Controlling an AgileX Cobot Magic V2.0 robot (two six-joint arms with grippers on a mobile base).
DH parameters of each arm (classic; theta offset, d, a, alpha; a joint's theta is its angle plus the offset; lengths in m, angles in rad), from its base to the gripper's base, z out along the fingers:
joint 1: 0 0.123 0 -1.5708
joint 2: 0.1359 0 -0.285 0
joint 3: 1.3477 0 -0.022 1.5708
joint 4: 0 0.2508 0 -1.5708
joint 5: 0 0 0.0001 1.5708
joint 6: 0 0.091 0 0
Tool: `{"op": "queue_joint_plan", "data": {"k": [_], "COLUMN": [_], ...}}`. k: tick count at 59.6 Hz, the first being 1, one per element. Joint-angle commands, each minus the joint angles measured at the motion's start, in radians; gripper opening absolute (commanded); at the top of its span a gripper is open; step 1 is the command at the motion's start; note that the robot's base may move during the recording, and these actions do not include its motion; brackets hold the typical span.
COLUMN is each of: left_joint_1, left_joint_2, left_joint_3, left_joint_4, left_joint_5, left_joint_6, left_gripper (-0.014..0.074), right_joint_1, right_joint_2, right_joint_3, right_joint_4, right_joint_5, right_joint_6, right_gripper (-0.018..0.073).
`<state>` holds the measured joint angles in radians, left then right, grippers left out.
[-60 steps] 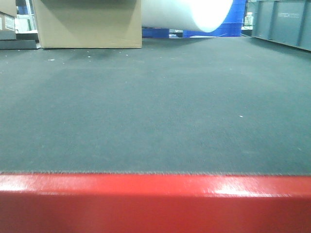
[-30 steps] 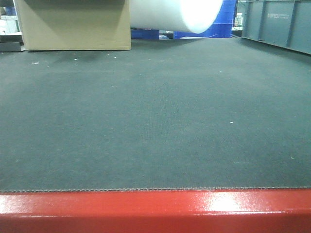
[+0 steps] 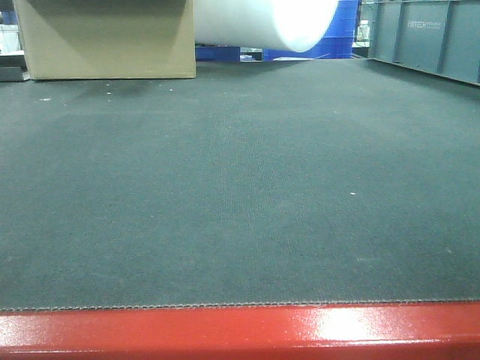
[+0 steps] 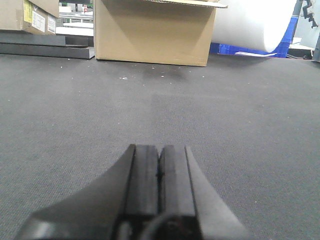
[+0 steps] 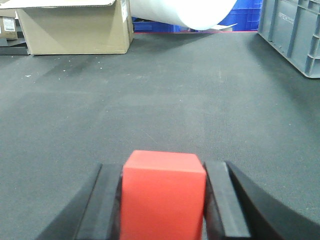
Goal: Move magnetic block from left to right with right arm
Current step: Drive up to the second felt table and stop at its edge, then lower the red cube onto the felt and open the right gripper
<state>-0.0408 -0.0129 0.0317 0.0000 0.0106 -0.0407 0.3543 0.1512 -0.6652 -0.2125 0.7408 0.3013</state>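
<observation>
In the right wrist view the magnetic block [image 5: 162, 200], a small matte red cube, sits between the two black fingers of my right gripper [image 5: 163, 167]. Both pads press against its sides high above the dark grey mat [image 5: 165, 95]. The left wrist view shows my left gripper [image 4: 159, 148] shut, pads together with nothing between them, low over the mat. Neither the grippers nor the block appear in the front view.
At the back left stands a cardboard box [image 3: 105, 37], with a white roll [image 3: 277, 22] beside it. A grey crate [image 3: 427, 37] lines the back right. A glossy red table-edge strip [image 3: 240, 330] runs along the near edge of the mat.
The front view has shifted: the red edge strip sits lower in the frame, and the box and roll have slid left. No gripper shows in it.
</observation>
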Motion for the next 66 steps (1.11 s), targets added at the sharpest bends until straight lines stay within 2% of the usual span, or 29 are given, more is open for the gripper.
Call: {"op": "queue_joint_plan", "data": {"k": [1,20,34,39,44,50,57,66], "left_joint_1": [0.002,0.002,0.002,0.002,0.002,0.002,0.002,0.002], "left_joint_2": [-0.010,-0.010,-0.010,-0.010,-0.010,-0.010,-0.010,-0.010], "left_joint_3": [0.008,0.008,0.008,0.008,0.008,0.008,0.008,0.008], "left_joint_4": [0.000,0.000,0.000,0.000,0.000,0.000,0.000,0.000], "left_joint_5": [-0.092,-0.092,-0.092,-0.092,-0.092,-0.092,-0.092,-0.092], "left_joint_6": [-0.007,-0.007,-0.007,-0.007,-0.007,-0.007,-0.007,-0.007], "left_gripper": [-0.0116,-0.0116,-0.0116,-0.0116,-0.0116,-0.0116,-0.0116,-0.0116], "right_joint_1": [-0.006,-0.006,-0.006,-0.006,-0.006,-0.006,0.000,0.047], "right_joint_2": [0.017,0.017,0.078,0.182,0.308,0.478,0.648,0.858], "right_joint_3": [-0.026,-0.026,-0.041,-0.081,-0.138,-0.217,-0.299,-0.404], "right_joint_4": [-0.019,-0.019,0.028,0.098,0.213,0.341,0.435,0.439], "right_joint_5": [-0.088,-0.088,-0.081,-0.086,-0.087,-0.087,-0.093,-0.095], "right_joint_6": [-0.009,-0.009,-0.021,-0.116,-0.267,-0.397,-0.440,-0.488], "right_gripper": [0.0204,0.0204,0.0204,0.0204,0.0204,0.0204,0.0204,0.0204]}}
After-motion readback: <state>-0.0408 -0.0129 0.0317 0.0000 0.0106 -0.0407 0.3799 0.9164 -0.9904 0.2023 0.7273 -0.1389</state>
